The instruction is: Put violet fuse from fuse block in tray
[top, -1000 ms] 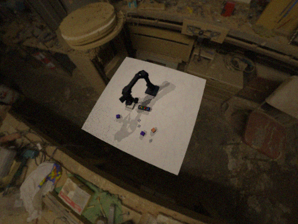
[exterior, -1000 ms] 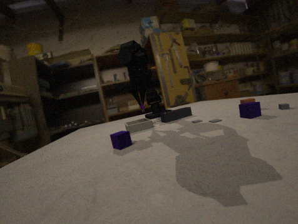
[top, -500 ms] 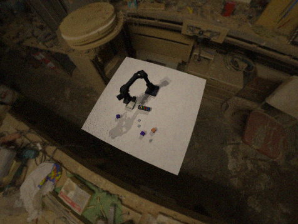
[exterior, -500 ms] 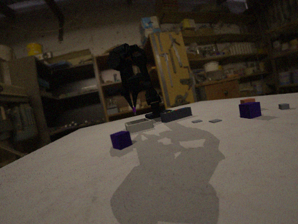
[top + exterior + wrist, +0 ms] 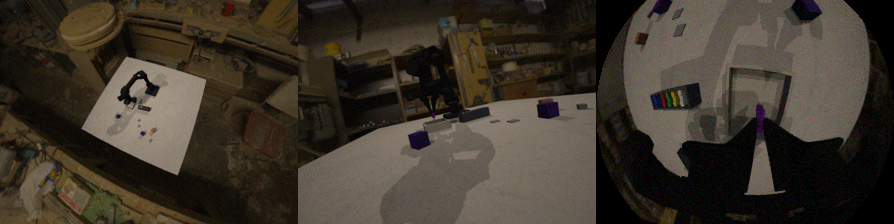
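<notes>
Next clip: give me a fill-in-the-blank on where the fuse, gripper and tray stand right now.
1. The gripper is shut on the ______ fuse.
2. The fuse hangs directly above the ______.
3. The fuse block lies beside the tray, and the gripper is ______ of it.
4. The fuse has not yet been ______.

Missing words: violet; tray; clear; released

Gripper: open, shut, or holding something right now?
Gripper: shut on the violet fuse, held upright over the tray and not yet let go.
</notes>
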{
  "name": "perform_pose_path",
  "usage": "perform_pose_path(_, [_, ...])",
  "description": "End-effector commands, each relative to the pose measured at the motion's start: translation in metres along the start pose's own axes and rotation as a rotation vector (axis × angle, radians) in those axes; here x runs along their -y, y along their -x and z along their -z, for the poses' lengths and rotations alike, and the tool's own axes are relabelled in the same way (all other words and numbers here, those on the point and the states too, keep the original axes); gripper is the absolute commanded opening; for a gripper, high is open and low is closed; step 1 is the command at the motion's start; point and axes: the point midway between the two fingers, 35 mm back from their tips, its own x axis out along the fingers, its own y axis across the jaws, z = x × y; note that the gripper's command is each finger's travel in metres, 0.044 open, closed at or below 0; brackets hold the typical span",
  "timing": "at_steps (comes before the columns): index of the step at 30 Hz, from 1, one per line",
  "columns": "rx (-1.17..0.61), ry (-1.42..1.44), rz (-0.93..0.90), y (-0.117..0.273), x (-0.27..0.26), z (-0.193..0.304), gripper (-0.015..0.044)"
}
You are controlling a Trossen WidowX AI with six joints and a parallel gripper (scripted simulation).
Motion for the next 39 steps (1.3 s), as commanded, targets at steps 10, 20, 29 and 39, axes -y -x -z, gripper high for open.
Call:
perform_pose_path(10, [-0.002,0.000,-0.002,-0.007,0.000,0.001,0.0131])
perform_pose_path(20, [-0.002,0.003,-0.005,0.011,0.000,0.000,0.0330])
perform_pose_path(29, [-0.002,0.005,-0.008,0.029,-0.001,0.000,0.0330])
perform_pose_path(39, [-0.006,0.004,-0.005,0.028,-0.001,0.001,0.0330])
